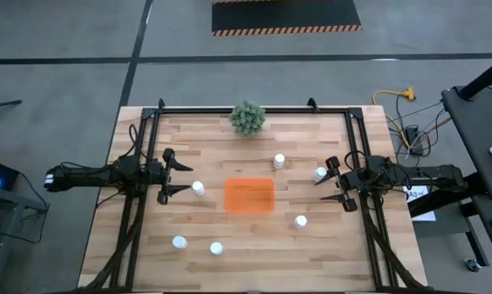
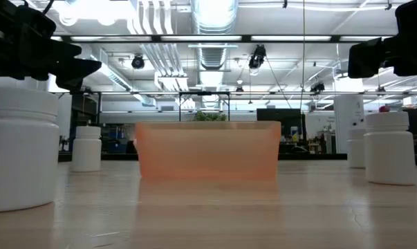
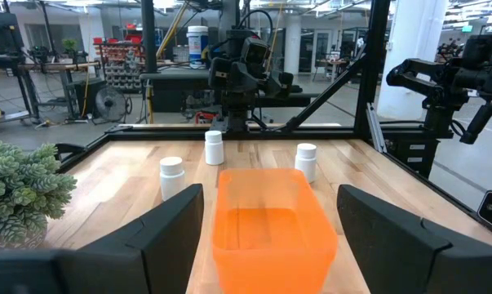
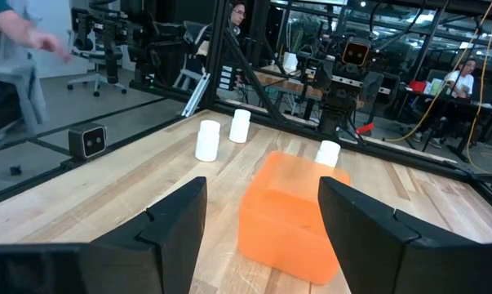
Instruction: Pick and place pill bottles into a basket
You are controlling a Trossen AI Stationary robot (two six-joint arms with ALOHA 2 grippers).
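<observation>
The orange tray (image 1: 249, 196) sits mid-table and holds nothing; it also shows in the low view (image 2: 208, 151). Six white pill bottles stand upright on the wood around it: two far right (image 1: 279, 161) (image 1: 321, 173), one left (image 1: 198, 188), one near right (image 1: 301, 221), two near left (image 1: 179, 242) (image 1: 216, 248). My left gripper (image 1: 183, 177) (image 3: 270, 192) is open, left of the tray, beside the left bottle. My right gripper (image 1: 325, 186) (image 4: 263, 183) is open, right of the tray, just near of a far-right bottle. Both face the tray.
A small green bushy plant (image 1: 247, 117) stands at the table's far edge, behind the tray. A black frame (image 1: 254, 109) runs along the far edge and down both sides. People show in the room beyond the table in the right wrist view.
</observation>
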